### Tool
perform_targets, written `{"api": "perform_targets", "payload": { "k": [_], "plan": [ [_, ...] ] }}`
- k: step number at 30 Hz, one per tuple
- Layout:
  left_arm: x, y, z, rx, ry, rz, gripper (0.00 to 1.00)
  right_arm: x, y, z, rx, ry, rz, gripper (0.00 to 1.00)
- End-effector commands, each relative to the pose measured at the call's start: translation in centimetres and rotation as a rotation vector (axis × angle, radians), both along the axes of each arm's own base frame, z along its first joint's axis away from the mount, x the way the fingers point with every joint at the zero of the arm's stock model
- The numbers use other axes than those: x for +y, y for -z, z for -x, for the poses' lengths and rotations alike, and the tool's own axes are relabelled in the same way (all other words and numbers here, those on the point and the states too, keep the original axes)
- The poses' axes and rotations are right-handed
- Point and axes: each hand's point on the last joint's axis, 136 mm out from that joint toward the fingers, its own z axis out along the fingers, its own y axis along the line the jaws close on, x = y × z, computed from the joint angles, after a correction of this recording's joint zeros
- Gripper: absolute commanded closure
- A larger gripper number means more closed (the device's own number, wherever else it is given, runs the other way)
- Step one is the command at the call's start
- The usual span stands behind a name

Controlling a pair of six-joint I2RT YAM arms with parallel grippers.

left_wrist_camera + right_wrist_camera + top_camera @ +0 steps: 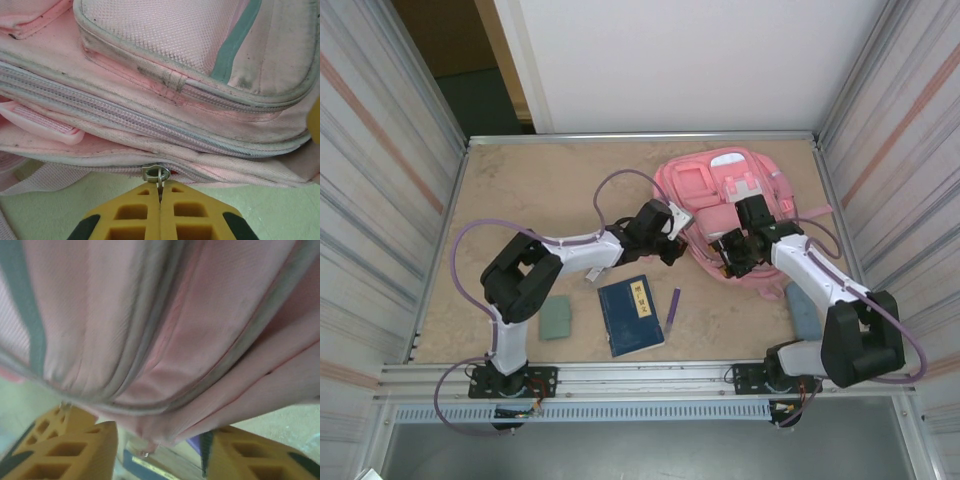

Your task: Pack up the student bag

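Found the left claw clamped fully shut on the metal zipper pull at the lower seam of the student bag. Saw the right claw standing partway open around a fold of the pink fabric; could not tell whether truly gripped. Noted the bag lying toward the far right corner of the worktop, with a blue book and purple pen waiting toward the near edge. Judged the step as unzipping a compartment. Likely needed next: a steady drag of the pull along its track, fabric braced against the tug.
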Motion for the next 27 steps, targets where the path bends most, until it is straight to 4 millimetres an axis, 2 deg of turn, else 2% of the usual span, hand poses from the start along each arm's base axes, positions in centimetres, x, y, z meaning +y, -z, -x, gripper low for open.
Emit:
{"api": "perform_targets", "payload": {
  "k": [1,4,6,9,13,15,20,22,23,24,25,27],
  "plan": [
    [0.0,-2.6,-0.7,-0.073,0.016,0.046,1.0,-1.2,1.4,0.1,0.038,0.068,0.047,0.69],
    [0.5,-2.3,-0.8,-0.086,0.009,0.021,1.0,-1.4,1.8,0.5,0.062,0.083,0.03,0.89],
    [1.1,-2.0,-1.2,-0.093,-0.008,0.008,1.0,-1.5,1.4,0.3,0.055,0.083,0.001,1.0],
    [3.1,-1.0,-3.0,-0.085,-0.109,-0.047,1.0,-1.5,-0.6,-0.3,-0.006,0.075,-0.019,1.0],
    [6.1,0.4,-5.7,0.026,-0.249,-0.089,0.99,-1.6,-3.6,-0.7,-0.094,0.062,-0.029,1.0],
    [6.2,0.1,-5.8,0.033,-0.242,-0.053,0.75,-1.3,-4.5,-0.8,-0.122,0.055,-0.043,1.0],
    [5.5,-3.2,-5.0,-0.118,-0.13,0.037,0.52,-1.1,-5.3,-1.4,-0.154,0.05,-0.051,1.0],
    [4.2,-5.2,-3.1,-0.263,0.056,0.088,0.46,-0.4,-6.0,-2.1,-0.192,0.02,-0.071,1.0],
    [3.4,-6.2,-1.7,-0.384,0.162,0.103,0.34,-0.1,-6.5,-2.4,-0.204,0.006,-0.073,1.0],
    [2.6,-6.9,-0.2,-0.504,0.251,0.095,0.11,0.2,-7.1,-2.8,-0.221,-0.016,-0.07,1.0],
    [1.9,-7.5,0.8,-0.608,0.31,0.083,0.01,0.3,-7.5,-3.1,-0.23,-0.034,-0.063,1.0],
    [0.4,-8.1,1.9,-0.767,0.373,0.021,0.01,0.6,-8.7,-3.6,-0.253,-0.063,-0.047,1.0]
  ]
}}
